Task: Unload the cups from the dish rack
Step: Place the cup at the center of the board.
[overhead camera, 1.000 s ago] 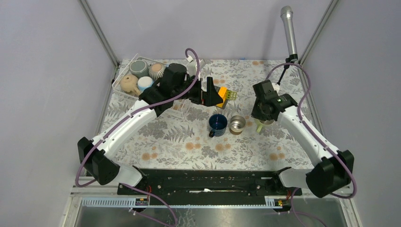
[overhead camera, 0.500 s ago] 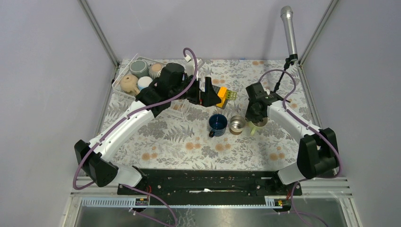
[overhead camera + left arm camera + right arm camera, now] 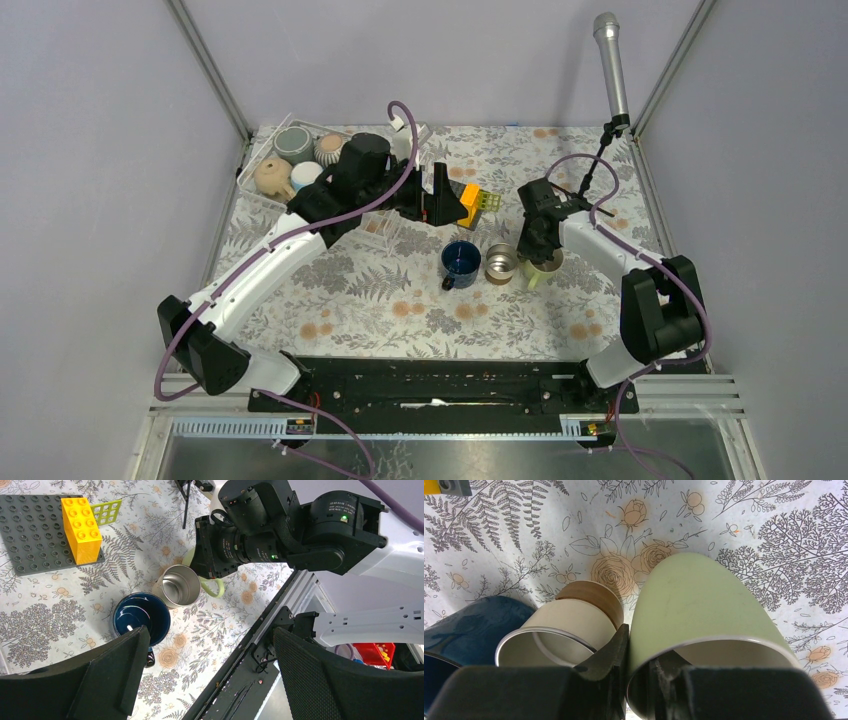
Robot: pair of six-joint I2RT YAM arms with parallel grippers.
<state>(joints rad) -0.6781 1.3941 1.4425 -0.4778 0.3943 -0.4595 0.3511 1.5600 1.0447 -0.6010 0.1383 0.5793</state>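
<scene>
Mug status from my end: three cups are out of the dish rack and lined up near the middle of the table. The navy mug is first, the steel mug is just beside it at its 3 o'clock, and the pale green mug is right at the steel one's 3 o'clock. From the top camera the green one is partly hidden under the gripper.

The right gripper is pinching the pale green mug by its rim. One finger is wedged down the outside, between it and the steel mug, and the other sits inside the cup. I can't tell whether the mug is sitting on the floral cloth or just off it.

The rack is over at the table's 10 o'clock corner with at least four mugs in it: grey, ribbed, tan and light blue. The left arm covers part of the rack, so there might be more under there.

The left gripper is spread wide with nothing in it, hanging between the rack and the row of mugs. Just at its 3 o'clock in the top view are the yellow block and the green block. The yellow one stands on the dark grey studded plate. A microphone stands at the 1 o'clock corner.
</scene>
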